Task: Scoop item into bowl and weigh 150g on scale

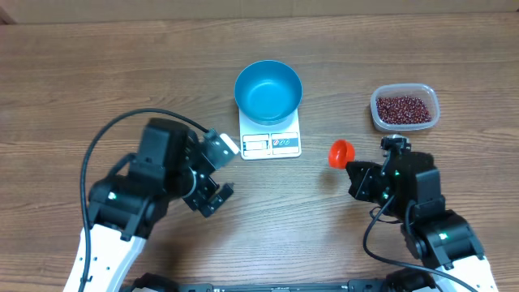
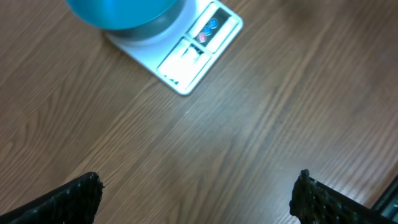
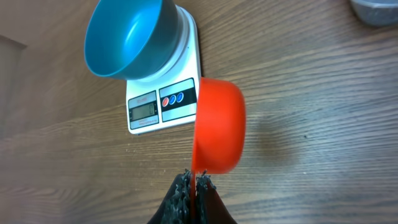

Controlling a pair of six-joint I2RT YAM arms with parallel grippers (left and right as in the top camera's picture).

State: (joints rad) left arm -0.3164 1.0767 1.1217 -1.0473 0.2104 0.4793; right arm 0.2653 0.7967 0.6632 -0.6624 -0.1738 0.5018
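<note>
Right gripper [image 3: 194, 180]: clamped shut on orange scoop [image 3: 217, 124], scoop turned on edge. Ahead and to the left of it: blue bowl [image 3: 169, 22] seated on scale [image 3: 163, 102]. Ahead and to the right: beans [image 1: 403, 108] in clear tub [image 1: 434, 104]. Left gripper [image 2: 198, 190]: spread wide, holding nothing, above wood table [image 2: 249, 124]; scale ahead, rightward.
</note>
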